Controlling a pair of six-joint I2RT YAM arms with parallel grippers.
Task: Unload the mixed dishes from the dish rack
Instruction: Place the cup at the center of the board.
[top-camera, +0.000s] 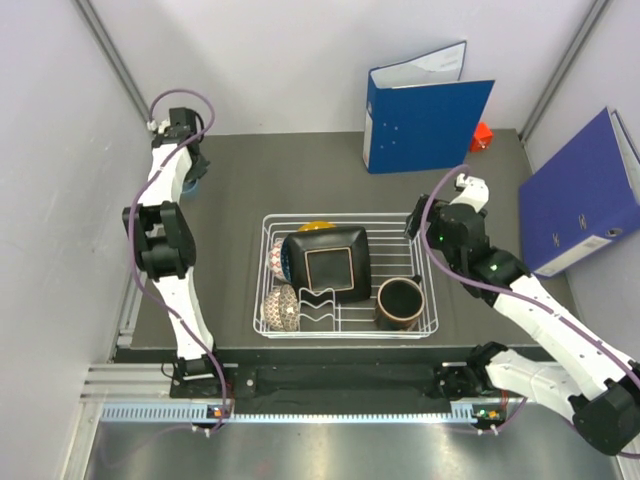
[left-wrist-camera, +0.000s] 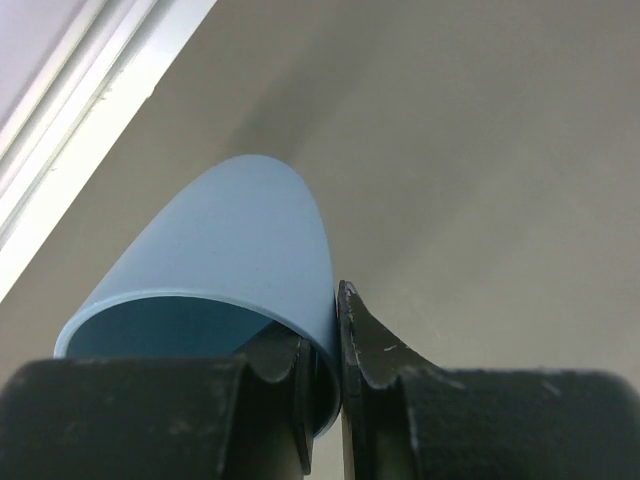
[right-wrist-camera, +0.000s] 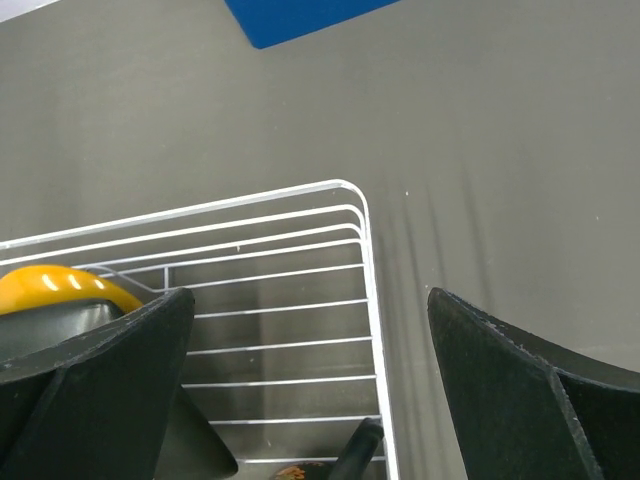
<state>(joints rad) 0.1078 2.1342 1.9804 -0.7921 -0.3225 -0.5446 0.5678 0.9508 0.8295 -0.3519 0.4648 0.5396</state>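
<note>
The white wire dish rack (top-camera: 432, 300) stands mid-table. In it a black square plate (top-camera: 325, 262) leans with a yellow dish (top-camera: 315, 227) behind it. A dark brown mug (top-camera: 400, 302) sits at the front right and a speckled bowl (top-camera: 281, 306) at the front left. At the table's far left, my left gripper (top-camera: 192, 178) (left-wrist-camera: 325, 320) is shut on the wall of the light blue cup (left-wrist-camera: 230, 240), one finger inside and one outside. My right gripper (top-camera: 415, 225) (right-wrist-camera: 310, 300) hangs open over the rack's far right corner (right-wrist-camera: 350, 195).
A blue ring binder (top-camera: 425, 115) stands at the back and another (top-camera: 580, 195) leans at the right wall. A small red block (top-camera: 482, 137) sits by the back binder. A white rail (left-wrist-camera: 90, 120) runs along the table's left edge near the cup.
</note>
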